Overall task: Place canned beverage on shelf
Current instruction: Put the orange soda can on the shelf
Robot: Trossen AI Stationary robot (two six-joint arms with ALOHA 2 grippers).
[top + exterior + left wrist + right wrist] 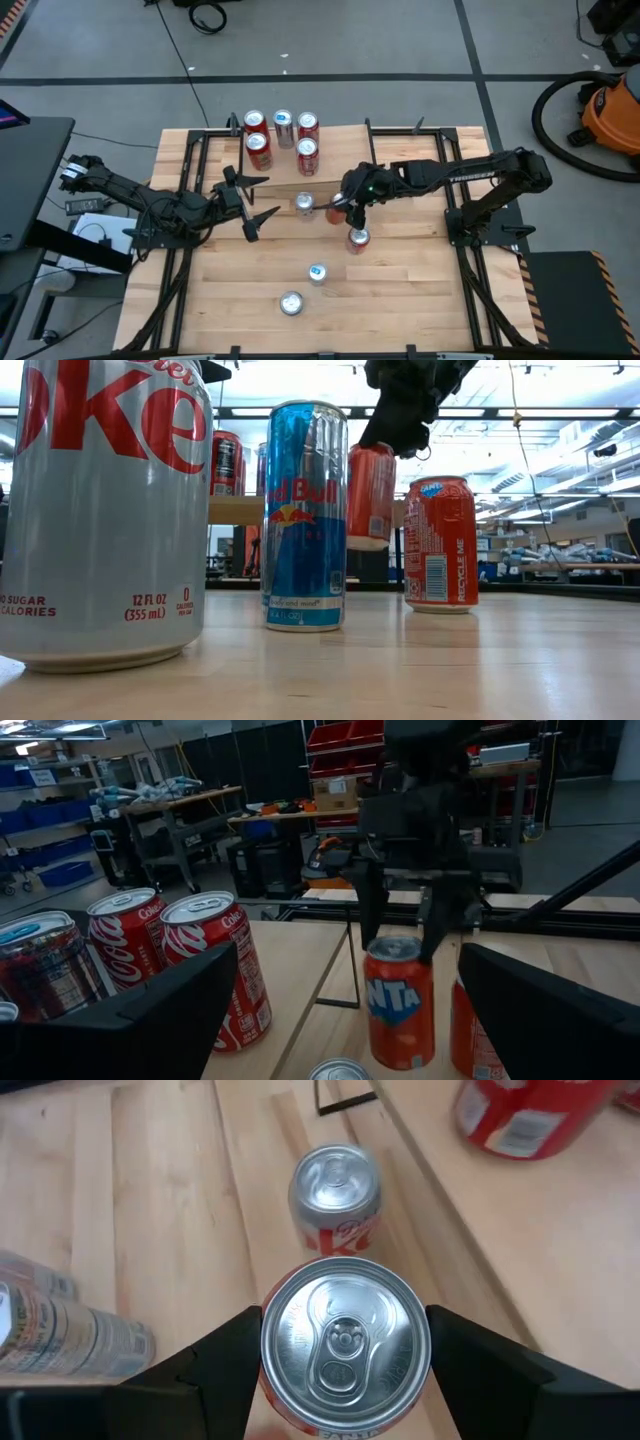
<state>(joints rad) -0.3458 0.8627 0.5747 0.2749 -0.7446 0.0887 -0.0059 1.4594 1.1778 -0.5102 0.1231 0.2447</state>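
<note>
Hanging clear of the table in the right hand (345, 1342) is an orange Fanta can with a silver pull-tab top (345, 1340), its sides clamped between the hand's two dark fingers. In the low view the can's base (371, 495) sits above the table surface, and the left wrist view shows it upright beneath the dark arm. It is just off the front edge of the shelf (335, 150), a low light-wood board on thin black legs. Five cans stand on that board at its left end: red cola cans (258, 149) and one silver-blue can (284, 128). Just beside the held can, on the light-wood slatted table (420, 290), stands a silver Diet Coke can (304, 205). Nearer the front edge are a second orange can (357, 239), a slim blue-and-silver Red Bull can (317, 272) and another silver Diet Coke can (291, 303). The left hand (262, 197) hovers left of the shelf, fingers spread wide apart, gripping nothing.
</note>
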